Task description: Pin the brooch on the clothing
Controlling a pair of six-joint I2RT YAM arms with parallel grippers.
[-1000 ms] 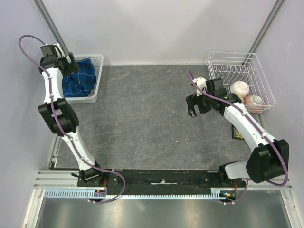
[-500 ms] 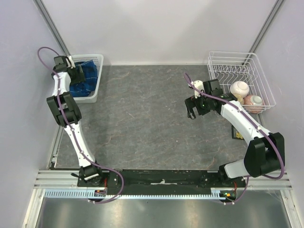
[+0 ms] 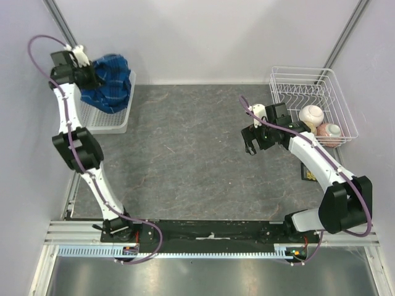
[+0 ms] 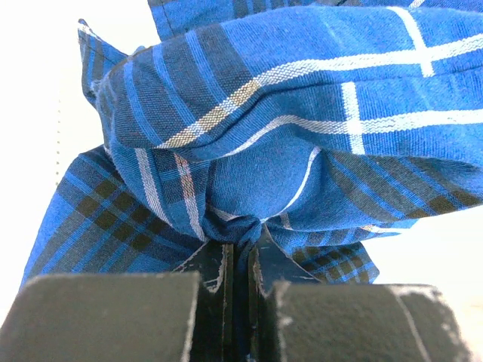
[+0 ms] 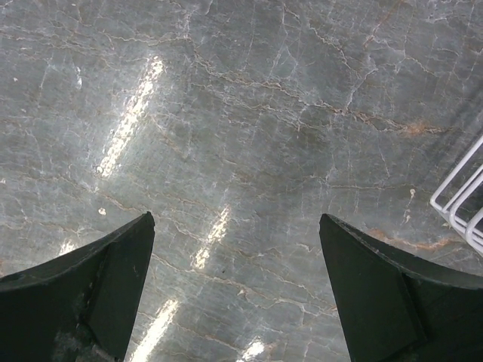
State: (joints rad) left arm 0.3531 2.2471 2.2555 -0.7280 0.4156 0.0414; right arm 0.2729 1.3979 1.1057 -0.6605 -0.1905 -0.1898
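1. Over the white basket [image 3: 121, 124], far-L corner: left hand [image 4: 240, 249] pressed tight, pinching a fold of the clothing [image 3: 111, 83].
2. Blue plaid shirt hangs bunched from that pinch, above the basket; can't tell if its lower edge touches the rim.
3. Well R of the basket: right hand [image 3: 252, 145] spread wide, holding nothing, over the grey tabletop [image 3: 185, 160].

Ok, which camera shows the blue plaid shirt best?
Left wrist view: the shirt fills the frame, a fold pinched in the shut jaws of the left gripper. Top external shows it only as a small bunched bundle over the white basket. Right wrist shows none of it, just tabletop and the edge of the white wire rack.
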